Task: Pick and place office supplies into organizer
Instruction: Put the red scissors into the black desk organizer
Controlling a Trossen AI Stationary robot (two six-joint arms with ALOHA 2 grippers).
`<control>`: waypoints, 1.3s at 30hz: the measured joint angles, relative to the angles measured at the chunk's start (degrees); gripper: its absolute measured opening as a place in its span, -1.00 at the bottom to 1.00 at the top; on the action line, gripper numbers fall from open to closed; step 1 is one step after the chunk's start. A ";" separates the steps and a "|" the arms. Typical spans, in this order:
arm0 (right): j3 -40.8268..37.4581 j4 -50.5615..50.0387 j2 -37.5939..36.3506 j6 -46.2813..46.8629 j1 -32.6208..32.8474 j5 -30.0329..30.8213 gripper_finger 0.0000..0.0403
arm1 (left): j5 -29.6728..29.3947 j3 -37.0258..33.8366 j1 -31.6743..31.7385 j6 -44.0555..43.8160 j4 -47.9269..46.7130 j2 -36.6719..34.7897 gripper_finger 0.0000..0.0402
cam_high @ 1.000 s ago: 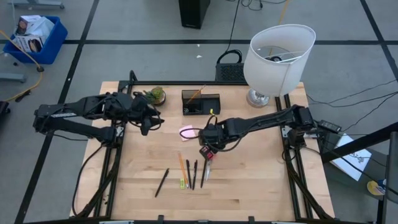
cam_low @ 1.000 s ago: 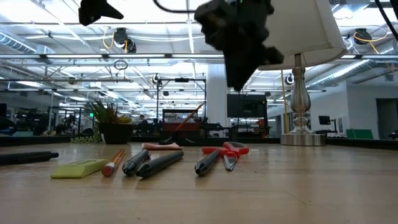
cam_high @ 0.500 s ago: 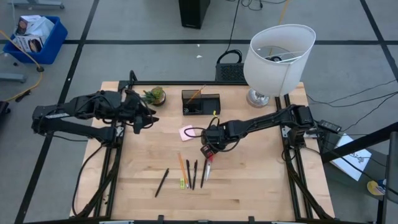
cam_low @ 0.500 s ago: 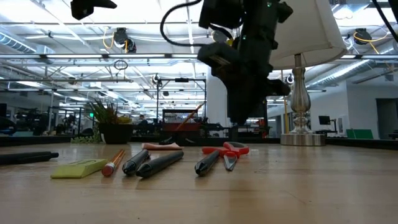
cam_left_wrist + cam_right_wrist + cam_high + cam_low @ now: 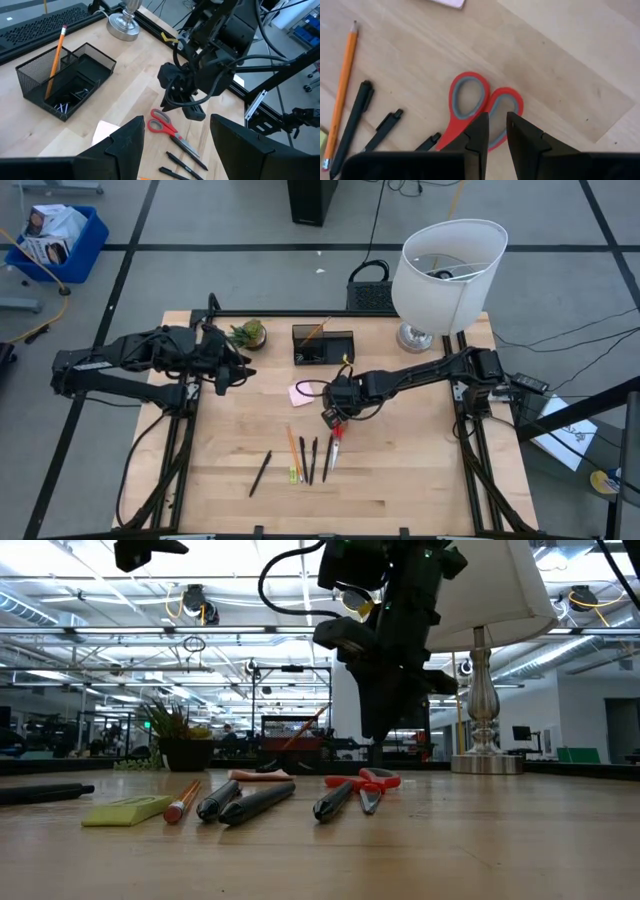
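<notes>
Red-handled scissors (image 5: 333,448) lie flat near the table's middle, handles (image 5: 480,107) pointing toward the far edge. My right gripper (image 5: 497,130) hovers just above those handles, fingers pointing down and only a narrow gap apart, touching nothing (image 5: 380,730). Beside the scissors lie two black pens (image 5: 307,460), an orange pencil (image 5: 292,448), a yellow-green piece (image 5: 295,475) and a third pen (image 5: 260,472). The pink sticky pad (image 5: 300,392) lies flat left of my right gripper. The organizer (image 5: 323,345), a black mesh tray, holds an upright pencil. My left gripper (image 5: 175,150) is open, raised near the plant.
A small potted plant (image 5: 250,333) stands at the far edge, left of the organizer. A big white lamp (image 5: 445,275) fills the far right corner. Bare wood (image 5: 420,470) lies right of the scissors and along the near edge.
My right gripper has come down toward the scissors' handles and now hangs lower over them. My left gripper has stayed about where it was. The items on the table have stayed where they were.
</notes>
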 joint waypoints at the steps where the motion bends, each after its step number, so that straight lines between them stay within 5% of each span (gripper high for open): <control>1: 0.00 -0.02 0.00 -0.19 -0.19 0.02 -0.71 | 0.02 0.00 0.00 0.02 0.02 -0.02 0.16; 33: -10.21 13.16 -0.41 -1.36 -0.34 -3.57 -0.71 | 0.07 0.00 -0.01 -0.10 0.09 -0.02 0.16; 39: -10.23 15.91 -1.42 1.16 -0.34 -8.04 -0.71 | 0.07 0.00 -0.02 -0.08 0.08 -0.02 0.16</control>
